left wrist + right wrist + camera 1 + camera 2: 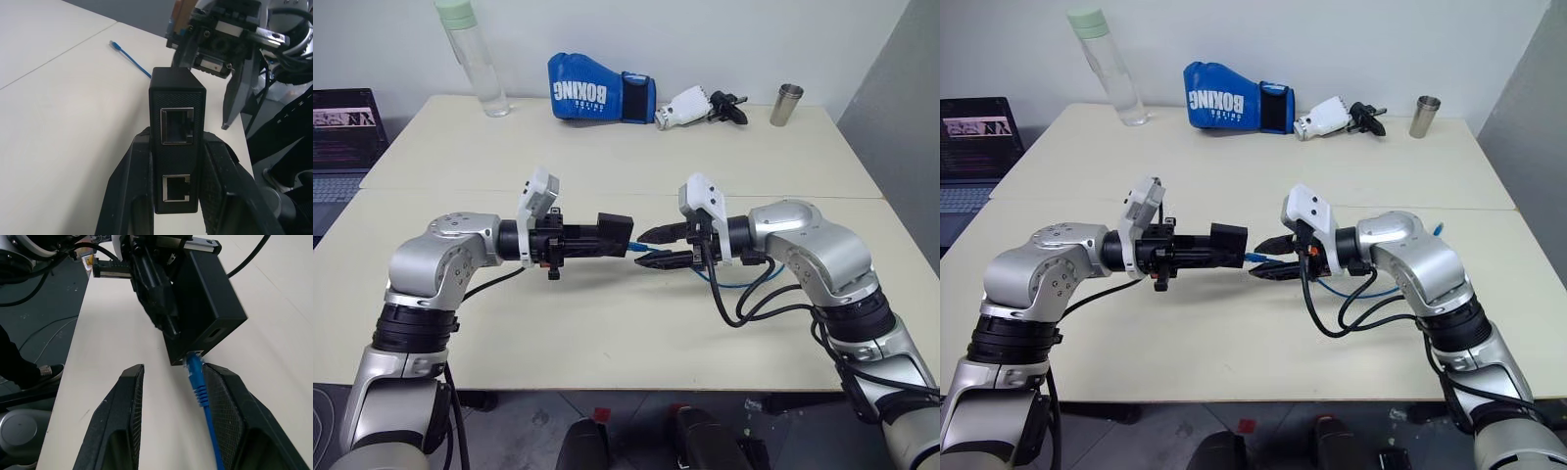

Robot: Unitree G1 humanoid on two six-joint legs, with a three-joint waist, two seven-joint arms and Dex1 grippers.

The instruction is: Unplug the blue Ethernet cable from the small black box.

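Left arm: silver, elbow bent at 8 o'clock, forearm reaching toward 3 o'clock, roughly level.
Left gripper [607, 238]: two black fingers pointing toward 3 o'clock, clamping the small matte-black plastic box [177, 142] from both sides.
Right arm: silver, elbow bent at 4 o'clock, forearm reaching toward 9 o'clock, black cables looping beneath the wrist.
Right gripper [658, 247]: two black fingers [121, 423] pointing toward 9 o'clock, standing apart, facing the left gripper tip to tip.
Right fingers' hold: gripping nothing; the thin bright-blue Ethernet cable [203, 404] is running between them, along one finger's inner face.
Wrists: each carrying a white camera housing on top.
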